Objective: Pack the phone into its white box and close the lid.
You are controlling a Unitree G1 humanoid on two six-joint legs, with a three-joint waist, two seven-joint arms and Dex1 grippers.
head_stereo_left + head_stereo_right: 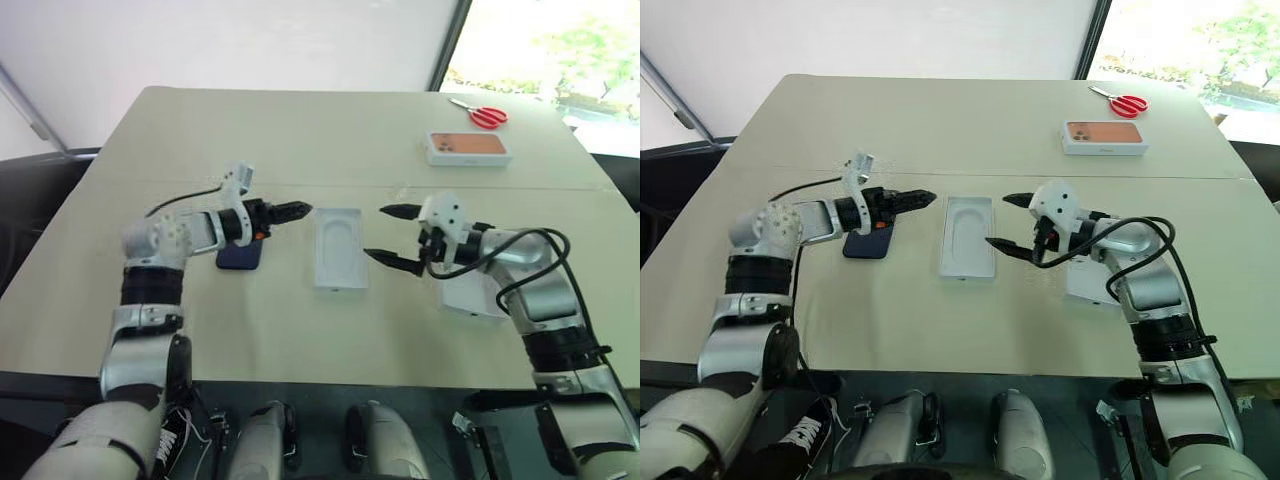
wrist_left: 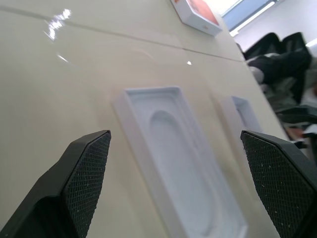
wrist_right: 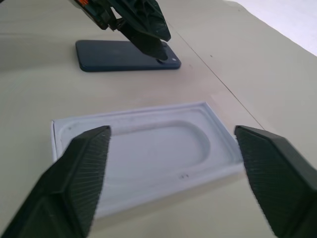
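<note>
The phone (image 1: 238, 257) lies flat on the table, dark navy, with its camera corner (image 3: 171, 60) toward the middle. My left gripper (image 1: 298, 211) hovers open just above it and holds nothing. In front of that gripper lies a white box half with a rounded recess. My right gripper (image 1: 376, 232) faces the box half from the other side, open and empty. A white cardboard tray (image 2: 243, 112) sits mostly under my right forearm. I cannot tell whether it is the white box or the lid.
A white box with an orange phone picture (image 1: 468, 147) sits at the far right of the table. Red-handled scissors (image 1: 483, 114) lie beyond it. A seam (image 1: 330, 187) crosses the tabletop.
</note>
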